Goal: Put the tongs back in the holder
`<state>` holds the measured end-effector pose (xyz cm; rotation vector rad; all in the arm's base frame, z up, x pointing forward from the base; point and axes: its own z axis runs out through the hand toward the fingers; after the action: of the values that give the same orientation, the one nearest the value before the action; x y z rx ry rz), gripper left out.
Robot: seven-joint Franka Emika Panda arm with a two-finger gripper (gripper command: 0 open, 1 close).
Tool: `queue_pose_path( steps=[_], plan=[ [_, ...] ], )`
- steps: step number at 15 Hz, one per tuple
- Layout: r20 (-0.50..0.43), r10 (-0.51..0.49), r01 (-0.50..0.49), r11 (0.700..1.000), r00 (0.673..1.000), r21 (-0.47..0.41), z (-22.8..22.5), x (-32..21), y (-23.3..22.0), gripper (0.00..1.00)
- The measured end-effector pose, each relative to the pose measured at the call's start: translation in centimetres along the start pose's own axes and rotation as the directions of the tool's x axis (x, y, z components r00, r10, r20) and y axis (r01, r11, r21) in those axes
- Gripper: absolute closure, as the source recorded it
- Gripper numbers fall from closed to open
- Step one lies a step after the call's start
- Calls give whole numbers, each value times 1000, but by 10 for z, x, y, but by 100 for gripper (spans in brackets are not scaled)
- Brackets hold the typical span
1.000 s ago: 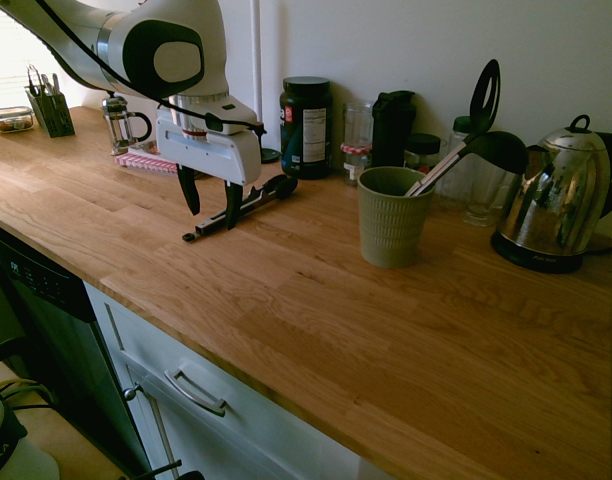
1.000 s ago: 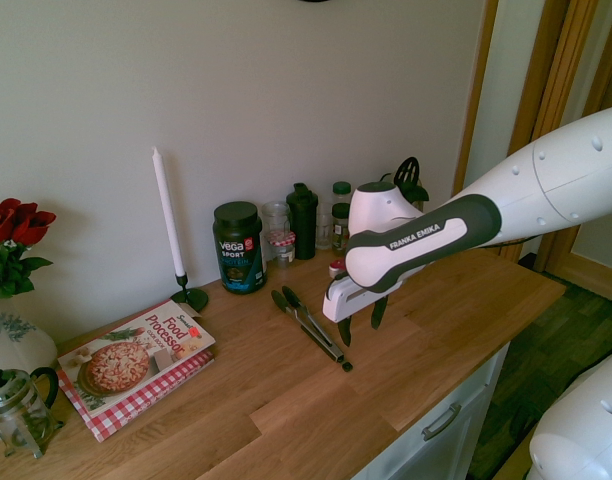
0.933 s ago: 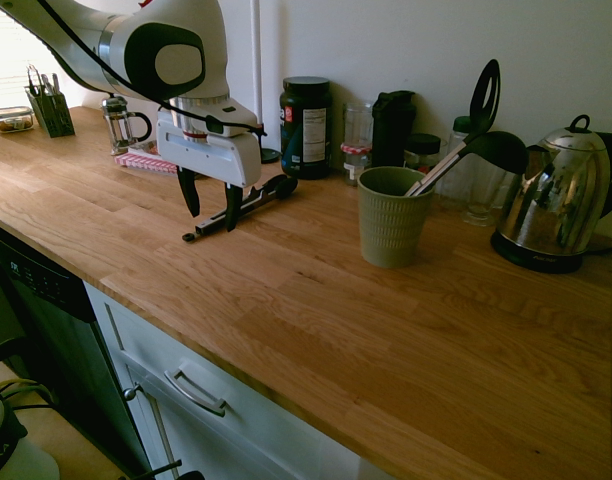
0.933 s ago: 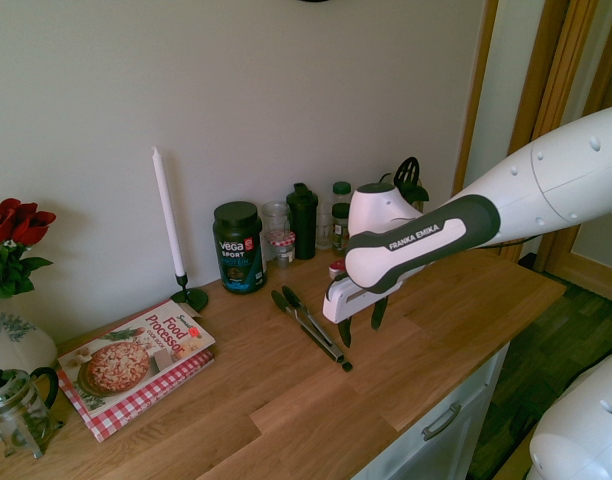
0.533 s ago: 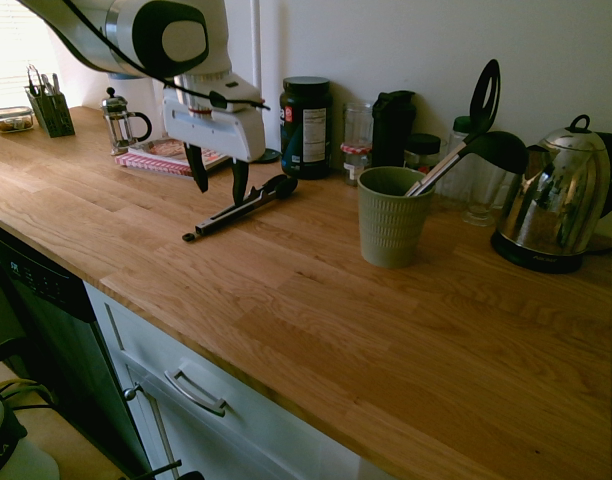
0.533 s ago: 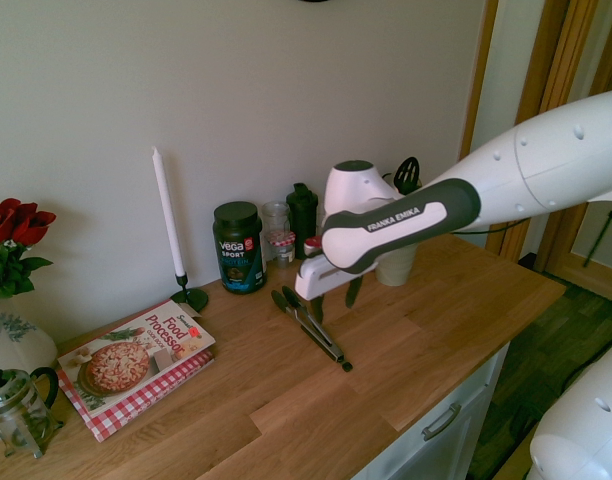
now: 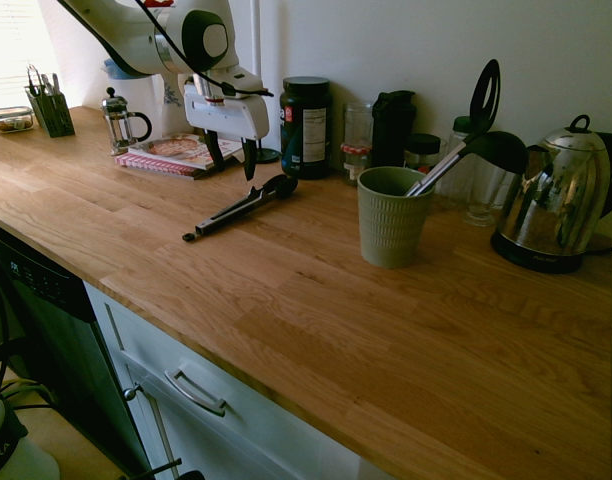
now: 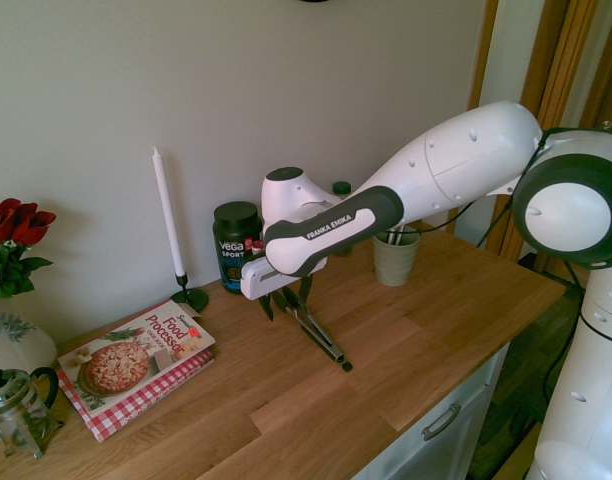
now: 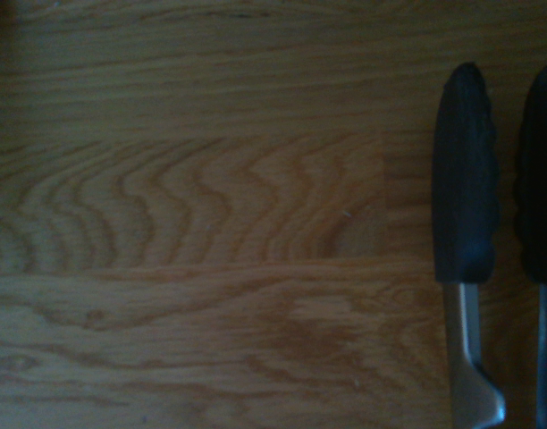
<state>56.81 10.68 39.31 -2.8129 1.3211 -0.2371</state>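
Going left to right in the first outside view, we see a dark basket (image 7: 52,113) with things standing in it. Next is a glass coffee pot (image 7: 120,124) with a black handle. Then comes a book (image 7: 176,152) with a pizza on it. Our gripper (image 7: 234,166) is over the wooden counter (image 7: 316,330). Its two fingers are wide apart and hold nothing. The tongs (image 7: 241,208) lie on the counter just under it, with their black tips near a big dark tub (image 7: 306,128). Further right, the green cup (image 7: 390,218) stands up with a black ladle (image 7: 499,151) leaning in it. Last is a shiny kettle (image 7: 554,200).
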Motion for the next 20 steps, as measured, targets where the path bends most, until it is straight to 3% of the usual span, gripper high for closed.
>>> queue_pose_path(
  steps=[12, 20],
  plan=[
    [9, 26, -26, 1000, 1000, -3, 52, 11, -1, 100],
    [26, 62, -62, 998, 998, 10, 62, 17, 0, 100]
  ],
)
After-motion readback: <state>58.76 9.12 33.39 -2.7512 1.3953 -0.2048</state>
